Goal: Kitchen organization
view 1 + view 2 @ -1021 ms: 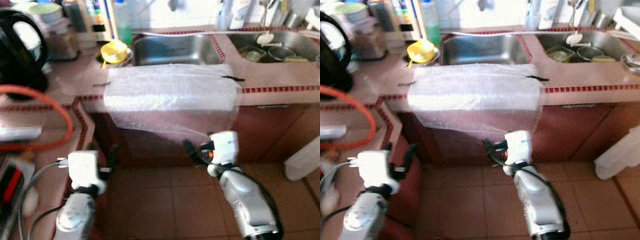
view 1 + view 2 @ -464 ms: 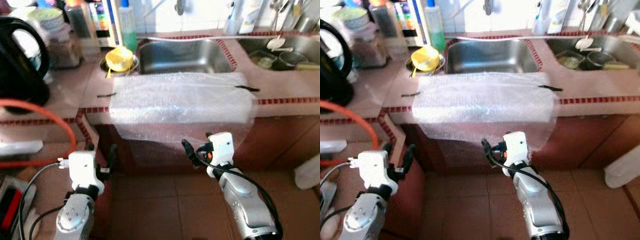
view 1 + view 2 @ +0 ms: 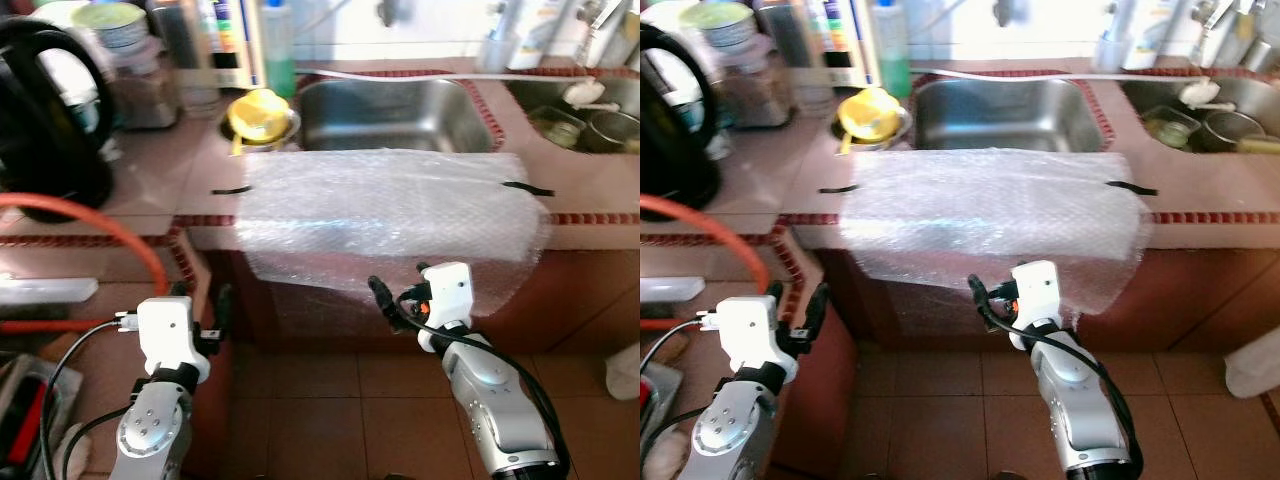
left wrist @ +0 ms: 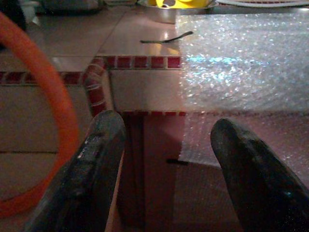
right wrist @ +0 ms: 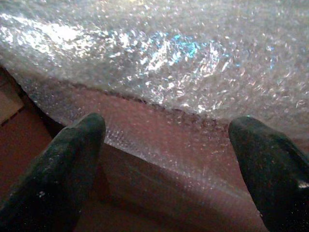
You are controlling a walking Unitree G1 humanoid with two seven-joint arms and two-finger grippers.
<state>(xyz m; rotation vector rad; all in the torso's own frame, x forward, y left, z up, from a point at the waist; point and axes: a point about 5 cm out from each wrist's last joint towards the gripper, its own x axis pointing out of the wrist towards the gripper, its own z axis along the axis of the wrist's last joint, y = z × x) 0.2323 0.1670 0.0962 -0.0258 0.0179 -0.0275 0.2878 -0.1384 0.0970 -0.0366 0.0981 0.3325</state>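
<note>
Tiled kitchen counter [image 3: 150, 190], red trim, 2 steel sinks [image 3: 395, 110] behind. 1 bubble wrap sheet [image 3: 385, 205] draped over front edge, hanging down cabinet face, held by 2 black tape strips [image 3: 230, 190].

Right gripper [image 5: 164, 145] spread wide, empty, just below hanging hem. Left gripper [image 4: 164, 159] also spread, empty, near counter corner.

Best bet probably: pinch low loose hem, pull slow so tape peels instead of tearing.

Also 1 yellow cup [image 3: 258, 112], 1 black kettle [image 3: 50, 110].

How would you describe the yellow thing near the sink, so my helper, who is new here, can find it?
Start at the empty steel sink basin set in the pink tiled counter. Just to its left, behind the clear bubble wrap sheet, sits a small steel bowl holding the yellow cup-like object. It is the only bright yellow item there.
</note>
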